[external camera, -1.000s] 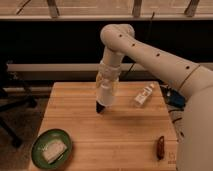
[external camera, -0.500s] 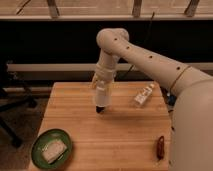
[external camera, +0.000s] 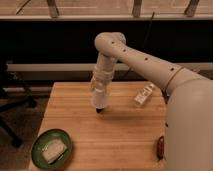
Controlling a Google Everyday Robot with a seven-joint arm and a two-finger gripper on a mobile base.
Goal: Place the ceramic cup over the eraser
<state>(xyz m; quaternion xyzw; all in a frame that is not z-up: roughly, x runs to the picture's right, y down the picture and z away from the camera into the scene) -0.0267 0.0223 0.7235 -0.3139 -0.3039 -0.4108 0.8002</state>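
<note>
- Gripper (external camera: 100, 106): at the end of the arm, pointed straight down over the middle-left of the table, its dark tip well above the wood; how its jaws stand cannot be told from this view, and so neither can what they may be holding
- Ceramic cup: not separately made out; a pale, roughly cup-shaped mass sits at the lower end of the wrist just above the dark tip, but whether that is the cup or part of the arm cannot be said
- Eraser: not clearly separable either; the small dark patch directly under the gripper could be the eraser or the fingertips (judgement only)
- Governing relation: if that dark patch is the eraser, it lies straight below the jaws, so the coming move would be a plain vertical lowering with little sideways correction; its long axis cannot be read
- Arm (external camera: 145, 62): white, perforated; reaches in from the right and bends down at the elbow (external camera: 110, 42)
- Table (external camera: 120, 145): light wood
- White labelled bottle (external camera: 144, 94): lying tilted, well apart to the right of the gripper; not a task item
- Reddish-brown object (external camera: 160, 146): at the table's right edge, partly hidden by the robot body
- Green plate (external camera: 39, 145): front-left corner, carrying a pale block (external camera: 53, 150)
</note>
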